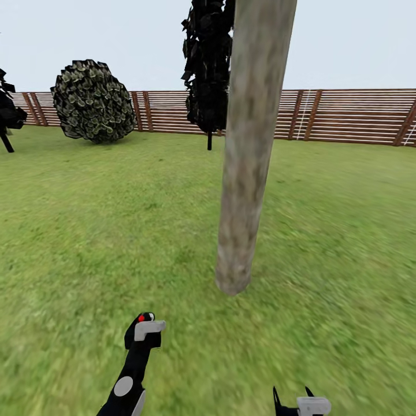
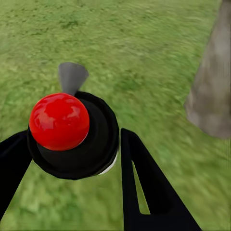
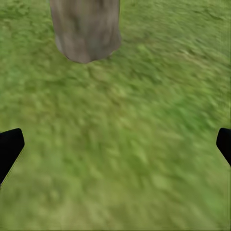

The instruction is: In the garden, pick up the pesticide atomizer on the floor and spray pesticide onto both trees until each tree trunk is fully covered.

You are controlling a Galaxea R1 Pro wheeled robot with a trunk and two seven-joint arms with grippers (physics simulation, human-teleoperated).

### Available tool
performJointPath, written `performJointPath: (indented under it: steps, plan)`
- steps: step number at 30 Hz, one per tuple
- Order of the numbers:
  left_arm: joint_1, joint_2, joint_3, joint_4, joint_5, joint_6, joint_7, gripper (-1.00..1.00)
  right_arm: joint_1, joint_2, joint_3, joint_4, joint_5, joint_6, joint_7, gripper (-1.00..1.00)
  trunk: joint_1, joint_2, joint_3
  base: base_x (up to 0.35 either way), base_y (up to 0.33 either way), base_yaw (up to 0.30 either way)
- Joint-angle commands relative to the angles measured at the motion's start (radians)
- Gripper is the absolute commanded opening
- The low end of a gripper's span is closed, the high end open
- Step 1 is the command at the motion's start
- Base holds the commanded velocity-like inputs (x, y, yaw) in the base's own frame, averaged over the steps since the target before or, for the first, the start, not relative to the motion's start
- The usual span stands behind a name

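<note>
A thick tree trunk (image 1: pixel 248 144) with mottled grey-beige bark rises from the grass floor (image 1: pixel 86 231) straight ahead of me; no pesticide specks are to be seen on it. My left gripper (image 1: pixel 141 335) is low at the left, shut on the pesticide atomizer (image 1: pixel 144 323), a black body with a red ball cap. In the left wrist view the atomizer (image 2: pixel 72 130) sits between the black fingers (image 2: pixel 144 187), its grey nozzle over grass, the trunk (image 2: pixel 211 91) off to one side. My right gripper (image 1: pixel 294 401) is open, with the trunk base (image 3: pixel 86 29) ahead of it.
A second tree (image 1: pixel 208 63) with a dark ragged crown stands farther back near the brown slat fence (image 1: pixel 346 115). A round leafy bush (image 1: pixel 92 101) is at the back left, and a dark plant (image 1: pixel 8 115) at the left edge. Open lawn surrounds the trunk.
</note>
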Motion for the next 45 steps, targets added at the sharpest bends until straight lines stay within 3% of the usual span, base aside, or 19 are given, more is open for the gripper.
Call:
performJointPath:
  steps: [1, 16, 37, 43, 45]
  plan:
    - [0.0, 0.0, 0.0, 0.0, 0.0, 0.0, 0.0, -1.0, 0.0, 0.0, 0.0, 0.0, 0.0, 0.0, 0.0, 1.0, 0.0, 0.0, 0.0, 0.34, 0.072, 0.0]
    - [0.0, 0.0, 0.0, 0.001, -0.001, 0.0, 0.0, -1.0, 0.0, 0.0, 0.0, 0.0, 0.0, 0.0, 0.0, 1.0, 0.0, 0.0, 0.0, 0.319, 0.062, -0.044]
    - [-0.001, -0.001, -0.006, 0.009, 0.002, 0.001, -0.006, -1.0, 0.0, 0.006, 0.003, 0.032, 0.001, 0.001, 0.001, 1.0, 0.0, 0.0, 0.0, 0.011, 0.001, -0.053]
    - [-0.014, 0.007, -0.007, 0.01, -0.002, 0.049, -0.038, -1.0, -0.001, 0.001, 0.002, 0.027, 0.005, 0.015, 0.004, 1.0, 0.0, 0.0, 0.0, 0.0, 0.0, 0.0]
    - [-0.016, 0.011, -0.007, 0.007, -0.015, 0.095, -0.08, -1.0, -0.004, 0.0, 0.002, 0.022, 0.026, 0.023, 0.005, 1.0, 0.0, 0.0, 0.0, 0.0, 0.0, 0.0]
